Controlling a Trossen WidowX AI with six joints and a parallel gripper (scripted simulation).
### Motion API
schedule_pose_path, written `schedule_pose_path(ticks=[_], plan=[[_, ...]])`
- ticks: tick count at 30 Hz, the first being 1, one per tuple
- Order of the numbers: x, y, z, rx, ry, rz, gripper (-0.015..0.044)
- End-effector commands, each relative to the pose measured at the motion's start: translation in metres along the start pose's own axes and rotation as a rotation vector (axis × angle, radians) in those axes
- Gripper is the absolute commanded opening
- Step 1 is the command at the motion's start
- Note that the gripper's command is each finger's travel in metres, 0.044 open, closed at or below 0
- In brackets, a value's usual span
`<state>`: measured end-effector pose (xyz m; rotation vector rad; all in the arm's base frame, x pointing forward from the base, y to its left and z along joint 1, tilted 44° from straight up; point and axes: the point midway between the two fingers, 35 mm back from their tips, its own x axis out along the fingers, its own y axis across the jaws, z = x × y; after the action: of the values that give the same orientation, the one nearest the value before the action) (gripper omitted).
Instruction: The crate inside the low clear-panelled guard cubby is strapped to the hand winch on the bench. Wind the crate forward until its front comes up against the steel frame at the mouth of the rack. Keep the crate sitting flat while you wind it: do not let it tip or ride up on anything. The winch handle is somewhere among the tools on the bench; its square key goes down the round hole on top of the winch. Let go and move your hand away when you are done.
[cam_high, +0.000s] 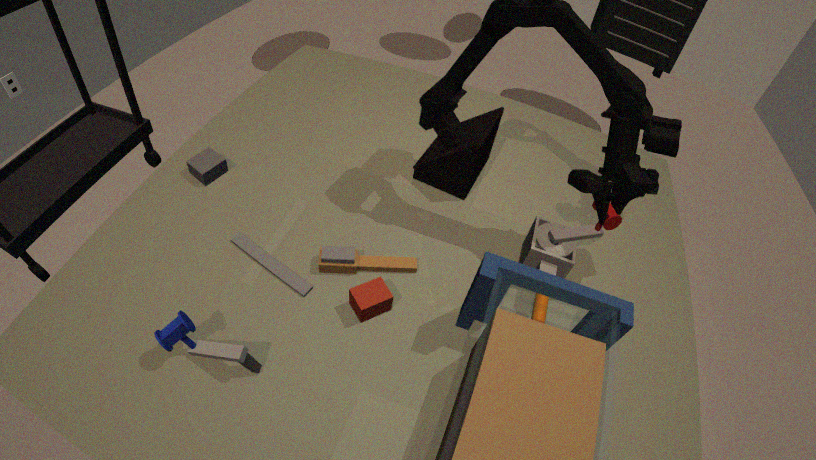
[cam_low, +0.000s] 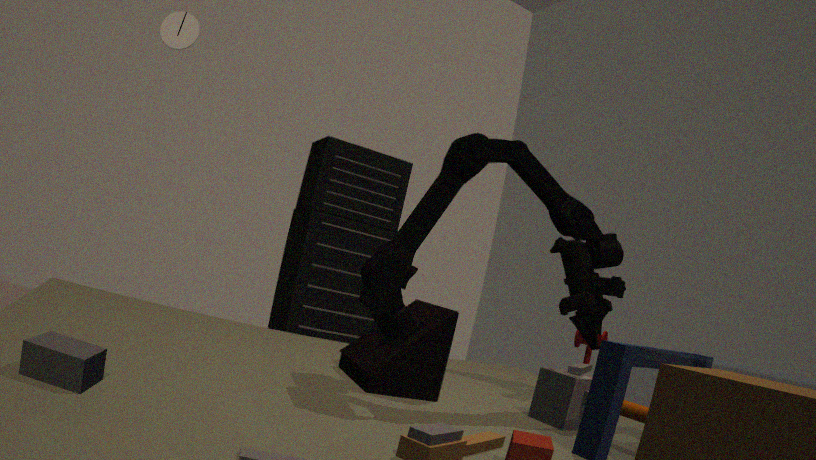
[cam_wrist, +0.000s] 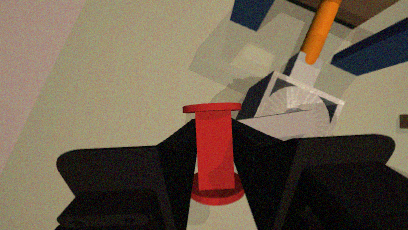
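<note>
My gripper (cam_high: 608, 212) (cam_low: 588, 338) (cam_wrist: 211, 123) is shut on the red knob (cam_high: 611, 218) (cam_wrist: 213, 135) of the winch handle. The handle's grey arm (cam_high: 571, 234) (cam_wrist: 285, 126) reaches from the knob to the top of the grey winch (cam_high: 537, 260) (cam_low: 557, 397) (cam_wrist: 305, 95). An orange strap (cam_high: 540, 307) (cam_low: 634, 409) (cam_wrist: 320, 32) runs from the winch through the blue steel frame (cam_high: 570, 292) (cam_low: 605, 394) (cam_wrist: 372, 50) to the tan crate (cam_high: 537, 388) (cam_low: 731, 417). The crate sits flat, its front a little behind the frame.
A second handle with a blue knob (cam_high: 174, 331), a grey strip (cam_high: 271, 264), a wooden brush (cam_high: 365, 261), a red block (cam_high: 371, 297) and a grey block (cam_high: 206, 165) lie on the bench to the left. The arm's base (cam_high: 457, 151) stands behind. A black cart (cam_high: 57, 160) is at far left.
</note>
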<state>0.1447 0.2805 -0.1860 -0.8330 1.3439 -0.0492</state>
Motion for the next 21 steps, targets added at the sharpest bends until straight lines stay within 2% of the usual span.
schedule_pose_path(ticks=[1,21], plan=[[-0.003,-0.001,-0.012,-0.013,0.02,-0.002,0.0],[-0.011,-0.008,-0.03,-0.014,0.022,-0.003,0.0]])
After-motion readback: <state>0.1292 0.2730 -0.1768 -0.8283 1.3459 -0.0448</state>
